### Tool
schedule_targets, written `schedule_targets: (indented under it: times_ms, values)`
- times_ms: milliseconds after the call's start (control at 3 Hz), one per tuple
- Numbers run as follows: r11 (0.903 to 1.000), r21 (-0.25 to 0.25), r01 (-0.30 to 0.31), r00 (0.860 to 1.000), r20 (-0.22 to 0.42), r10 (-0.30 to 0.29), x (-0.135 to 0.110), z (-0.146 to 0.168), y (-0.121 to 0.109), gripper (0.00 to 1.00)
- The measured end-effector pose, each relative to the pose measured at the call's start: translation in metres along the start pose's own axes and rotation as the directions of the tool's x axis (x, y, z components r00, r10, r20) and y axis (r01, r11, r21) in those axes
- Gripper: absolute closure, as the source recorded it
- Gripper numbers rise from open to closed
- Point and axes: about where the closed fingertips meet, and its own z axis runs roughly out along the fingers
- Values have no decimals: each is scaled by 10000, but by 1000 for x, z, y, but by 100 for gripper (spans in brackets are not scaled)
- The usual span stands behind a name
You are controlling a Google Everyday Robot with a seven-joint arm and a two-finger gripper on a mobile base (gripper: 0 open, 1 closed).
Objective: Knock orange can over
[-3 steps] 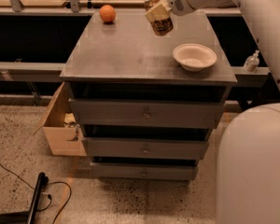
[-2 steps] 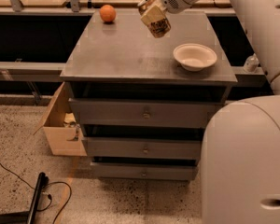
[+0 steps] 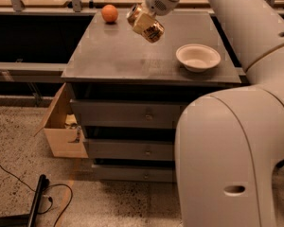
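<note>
The orange can (image 3: 148,27), with a brownish and cream label, hangs tilted in the air above the back middle of the grey cabinet top (image 3: 113,56). My gripper (image 3: 141,17) comes in from the upper right and is shut on the orange can, holding it at its upper end. The can's lower end points down and to the right. The can touches nothing on the top.
A round orange fruit (image 3: 110,13) sits at the back left of the top. A white bowl (image 3: 198,56) sits at the right. An open cardboard box (image 3: 61,126) stands left of the drawers. A black cable and bar (image 3: 38,202) lie on the floor. My arm's body (image 3: 227,155) fills the right foreground.
My gripper has carried the can to the left and slightly lower over the cabinet top. The can stays tilted. The fruit and the bowl have not moved on the top.
</note>
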Motion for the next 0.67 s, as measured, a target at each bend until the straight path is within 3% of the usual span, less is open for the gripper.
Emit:
schedule_targets:
  times_ms: [667]
  values:
    - [9845, -1283, 1196, 9850, -1090, -1338, 1, 32, 31, 100]
